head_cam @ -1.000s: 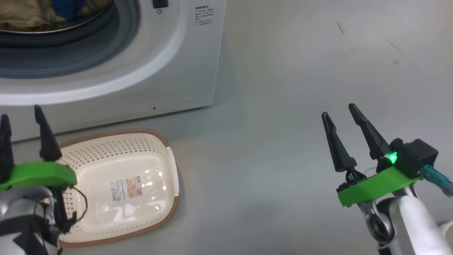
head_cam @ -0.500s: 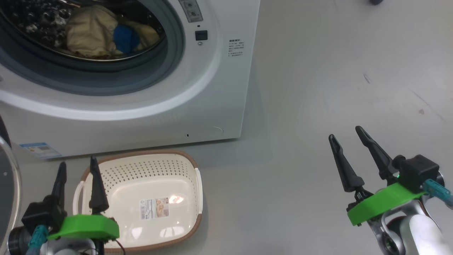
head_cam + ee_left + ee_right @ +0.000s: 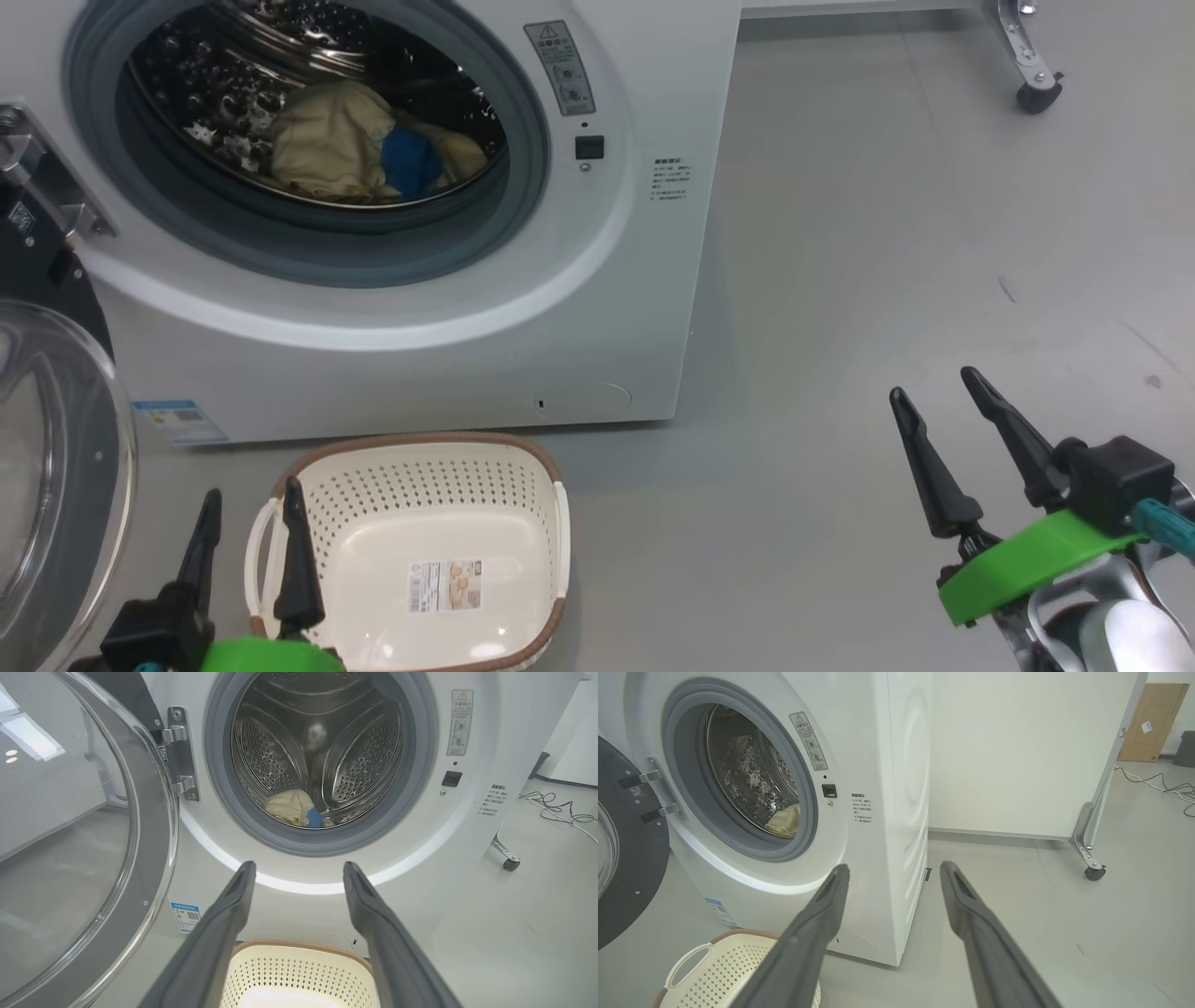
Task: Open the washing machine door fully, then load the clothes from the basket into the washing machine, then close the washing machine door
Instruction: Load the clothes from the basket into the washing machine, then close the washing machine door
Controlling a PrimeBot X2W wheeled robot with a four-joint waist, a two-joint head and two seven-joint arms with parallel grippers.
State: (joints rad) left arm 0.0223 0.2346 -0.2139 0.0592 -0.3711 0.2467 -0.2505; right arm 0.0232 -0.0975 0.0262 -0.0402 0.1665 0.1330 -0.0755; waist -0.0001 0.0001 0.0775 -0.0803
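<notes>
Hanging off the hinge on the left side of the opening, the washing machine door point(image 3: 51, 439) was swung all the way out, its inner face and glass bowl turned toward the robot. The washing machine point(image 3: 616, 280) itself faced the robot, and its round mouth with the grey seal point(image 3: 327, 257) was wide open. Down in the steel drum point(image 3: 215, 84) sat the clothes point(image 3: 336, 145), a cream bundle with a blue patch poking out on the right.

The basket point(image 3: 546, 560) sat on the floor point(image 3: 840, 280) just in front of the machine, mouth up, white handles on its left and right sides. It held nothing but the paper label point(image 3: 448, 585) stuck to its base.

The left pincer point(image 3: 252, 493) hovered at the basket's left edge, fingers spread apart and pinching nothing. The right pincer point(image 3: 934, 383) hung well off to the right over bare floor, also spread and empty.

Compared with a second earlier, the head camera had tilted up, so more of the drum, the clothes and the door came into the picture. The basket was just as empty and both pincers stayed spread.
</notes>
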